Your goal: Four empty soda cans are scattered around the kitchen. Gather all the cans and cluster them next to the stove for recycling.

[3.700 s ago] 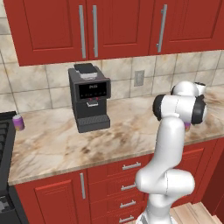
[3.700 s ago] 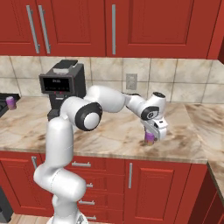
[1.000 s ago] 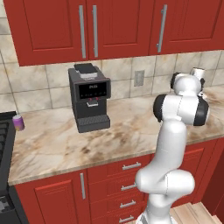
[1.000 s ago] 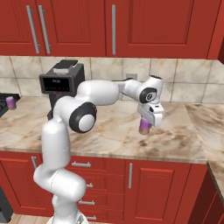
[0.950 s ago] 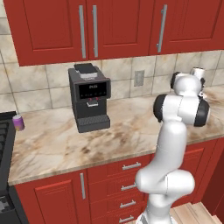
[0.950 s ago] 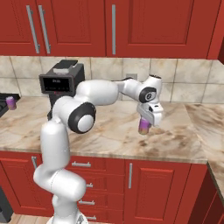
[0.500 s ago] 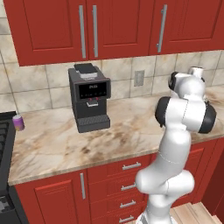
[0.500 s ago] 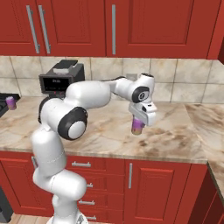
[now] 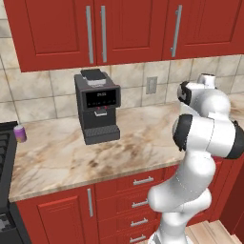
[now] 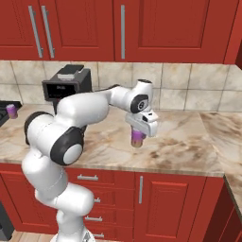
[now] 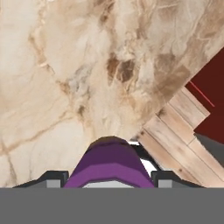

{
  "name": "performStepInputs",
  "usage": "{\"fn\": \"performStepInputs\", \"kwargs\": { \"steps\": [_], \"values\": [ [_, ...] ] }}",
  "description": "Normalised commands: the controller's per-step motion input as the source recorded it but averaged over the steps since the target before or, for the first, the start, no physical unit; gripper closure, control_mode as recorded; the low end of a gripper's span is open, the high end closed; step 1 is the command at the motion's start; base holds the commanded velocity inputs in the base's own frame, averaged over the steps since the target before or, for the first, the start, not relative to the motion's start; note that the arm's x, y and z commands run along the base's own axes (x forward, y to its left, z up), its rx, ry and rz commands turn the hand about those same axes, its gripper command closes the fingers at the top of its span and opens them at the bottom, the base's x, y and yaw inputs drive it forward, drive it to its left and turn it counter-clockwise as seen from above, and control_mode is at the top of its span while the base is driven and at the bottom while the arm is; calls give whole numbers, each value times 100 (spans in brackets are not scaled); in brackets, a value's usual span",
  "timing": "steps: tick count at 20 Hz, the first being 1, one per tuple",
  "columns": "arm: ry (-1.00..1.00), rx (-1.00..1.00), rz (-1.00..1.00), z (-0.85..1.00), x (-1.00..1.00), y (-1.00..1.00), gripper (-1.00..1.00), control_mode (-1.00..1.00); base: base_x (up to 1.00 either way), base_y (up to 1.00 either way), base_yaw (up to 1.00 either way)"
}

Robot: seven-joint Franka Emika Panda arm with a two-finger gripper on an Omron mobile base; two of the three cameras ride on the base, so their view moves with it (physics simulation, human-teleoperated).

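Hand view: purple can (image 11: 110,165) sits between the two fingertips (image 11: 51,177), hand closed on it. Right base view shows the hand (image 10: 140,133) carrying the same can (image 10: 137,137) clear of the desk (image 10: 179,142), apparently lifted so it can travel without dragging on the marble. A second purple can (image 9: 20,133) stands at the desk's far left end, just beside the stove (image 9: 4,157), so that looks like the drop-off cluster. Coffee machine (image 9: 97,106) stands between the held can and the stove; judged, the carry needs to pass in front of it or over it. Arm is folded toward the left, consistent with heading that way.
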Motion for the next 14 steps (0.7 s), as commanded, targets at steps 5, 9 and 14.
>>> {"fn": "performStepInputs", "kwargs": {
  "steps": [5,9,14],
  "values": [
    [-1,-1,22,5,-21,44,100,-100,0,0,0],
    [0,0,21,23,-1,28,100,-100,0,0,0],
    [0,1,20,35,-6,27,100,-100,0,0,0]
  ]
}}
